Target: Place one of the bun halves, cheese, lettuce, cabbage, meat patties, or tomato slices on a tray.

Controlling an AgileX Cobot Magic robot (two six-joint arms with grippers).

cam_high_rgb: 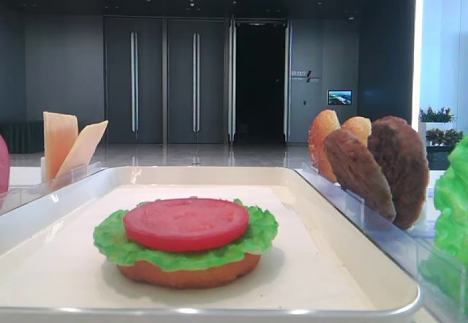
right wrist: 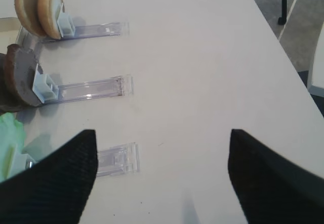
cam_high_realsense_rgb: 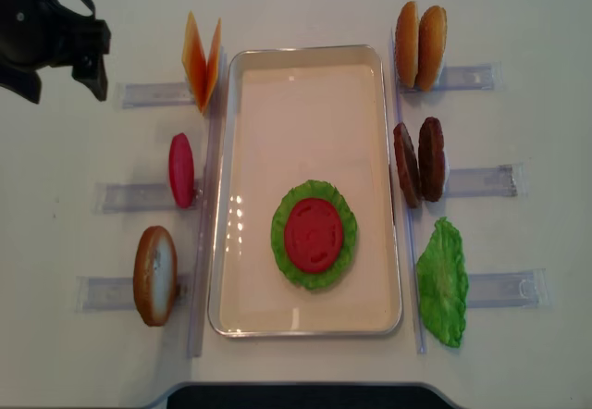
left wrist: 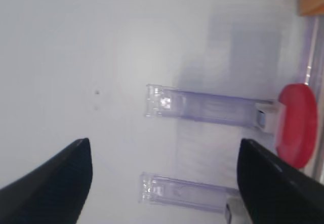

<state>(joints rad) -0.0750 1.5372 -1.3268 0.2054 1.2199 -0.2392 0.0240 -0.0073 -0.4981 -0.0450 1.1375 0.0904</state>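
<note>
Behind the white desk [cam_high_realsense_rgb: 518, 11] stands a dark panelled wall [cam_high_rgb: 66, 74] with tall double doors [cam_high_rgb: 164, 82], an open dark doorway [cam_high_rgb: 259, 82], a small lit screen [cam_high_rgb: 339, 97] and a glossy floor [cam_high_rgb: 183, 155].

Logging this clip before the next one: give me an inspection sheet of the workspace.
Surface: white table, clean.
Job's things: tray holds bun half, lettuce, tomato slice stacked; cheese, buns, meat patties in clear holders.
Clutter: nothing seen.
Grippers: left gripper open, empty; right gripper open, empty.
Cables: one on left arm.
Surroundings: dark doors behind.
</note>
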